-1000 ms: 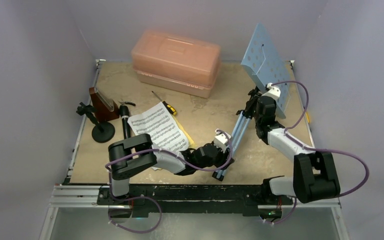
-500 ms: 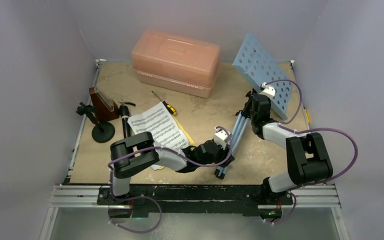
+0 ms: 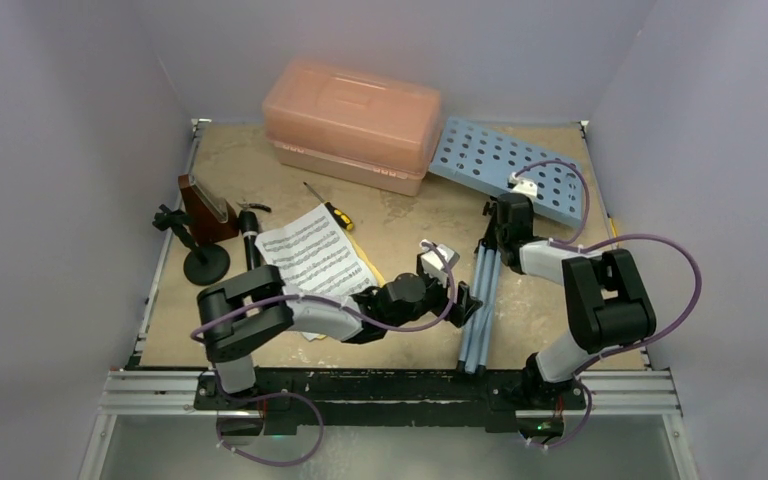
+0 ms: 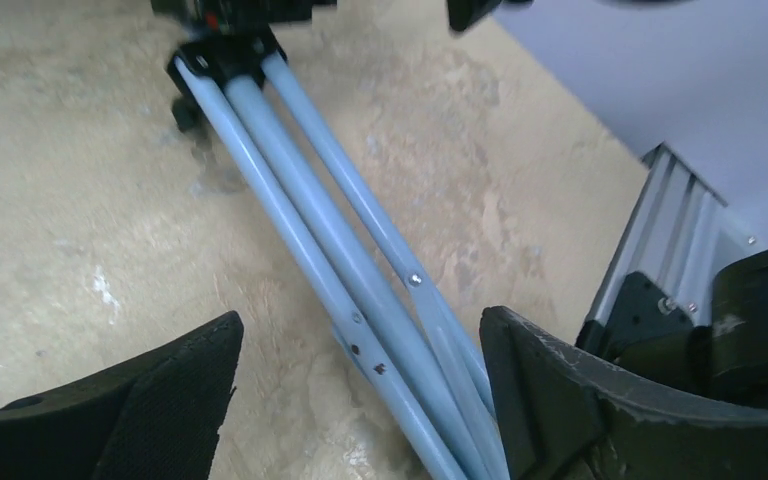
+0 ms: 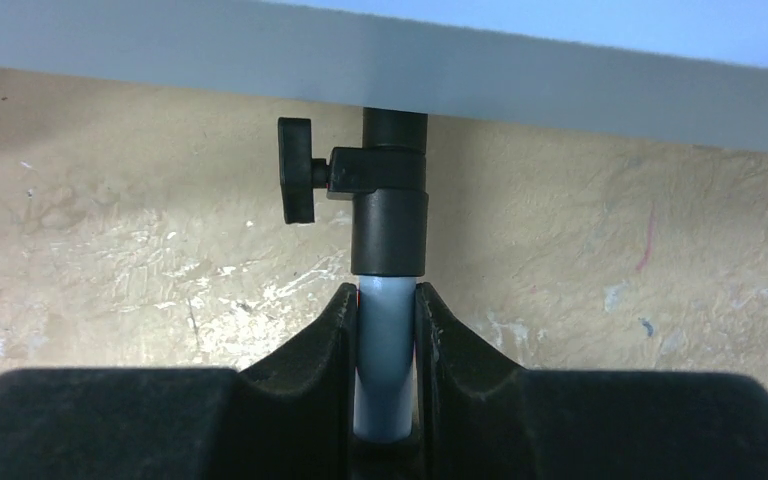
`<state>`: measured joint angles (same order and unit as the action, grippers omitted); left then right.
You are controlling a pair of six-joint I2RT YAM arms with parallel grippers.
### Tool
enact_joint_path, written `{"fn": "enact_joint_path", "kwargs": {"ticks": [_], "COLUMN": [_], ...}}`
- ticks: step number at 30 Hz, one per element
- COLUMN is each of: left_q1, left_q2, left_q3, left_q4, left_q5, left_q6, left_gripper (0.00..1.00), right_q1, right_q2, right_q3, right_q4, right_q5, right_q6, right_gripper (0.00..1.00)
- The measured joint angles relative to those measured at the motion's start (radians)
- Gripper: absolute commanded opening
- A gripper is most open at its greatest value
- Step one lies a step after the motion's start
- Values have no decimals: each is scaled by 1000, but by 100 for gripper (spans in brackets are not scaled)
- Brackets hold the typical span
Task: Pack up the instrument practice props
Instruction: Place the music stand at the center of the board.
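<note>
From above, the light-blue music stand (image 3: 508,170) lay flat on the counter (image 3: 410,225). Its perforated desk was toward the back right and its folded tripod legs (image 3: 480,315) pointed at the near edge. The right gripper (image 3: 500,208) sat on the post just below the desk. The left gripper (image 3: 465,297) stood just beside the legs. The pink case (image 3: 350,120) sat at the back with its lid closed, and nothing inside could be made out. Sheet-music pages (image 3: 315,255), a wooden metronome (image 3: 205,205) and a black pipe on a round base (image 3: 203,258) lay outside it on the left.

From the left wrist, the left gripper (image 4: 360,328) had its jaws spread wide to either side of the bundled legs (image 4: 350,270), touching none of them.

From the right wrist, the right gripper (image 5: 388,300) was clamped on the pale post (image 5: 388,350) right under the black collar (image 5: 390,215) and its knob (image 5: 298,185).

The stand looked light and stiff, but long, desk-heavy and smooth-tubed. It would probably pivot in a single grip, so the post by the collar and the gathered legs seemed the best holds.
</note>
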<state>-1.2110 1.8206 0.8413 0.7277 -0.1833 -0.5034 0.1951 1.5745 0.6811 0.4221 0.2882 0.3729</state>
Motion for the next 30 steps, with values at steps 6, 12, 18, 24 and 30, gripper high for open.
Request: {"fn": "enact_joint_path", "kwargs": {"ticks": [6,12,18,24,30], "left_q1": [2,24,127,240,242], "left_q2": [-169,-385,-592,-802,-1007], "left_q3": [-43,-46,-29,-29,-16], "left_q4": [-27,-241,-517,-768,-951], "left_q5": [-72,-190,-253,-333,-435], "left_q6": [29,34,35,35,47], "left_gripper": [99,99,99,99,99], "right_q1": [0,1,1,0,0], "right_q2": [7,29,98,153,152], "right_q3": [9,57,151,221,222], "right_q4": [-48,-113,-180,-209,-210], "right_q5": [-2,18,71,101,100], "right_q6": [-28,-23,4,45,74], "right_gripper": [0,0,1,17,43]}}
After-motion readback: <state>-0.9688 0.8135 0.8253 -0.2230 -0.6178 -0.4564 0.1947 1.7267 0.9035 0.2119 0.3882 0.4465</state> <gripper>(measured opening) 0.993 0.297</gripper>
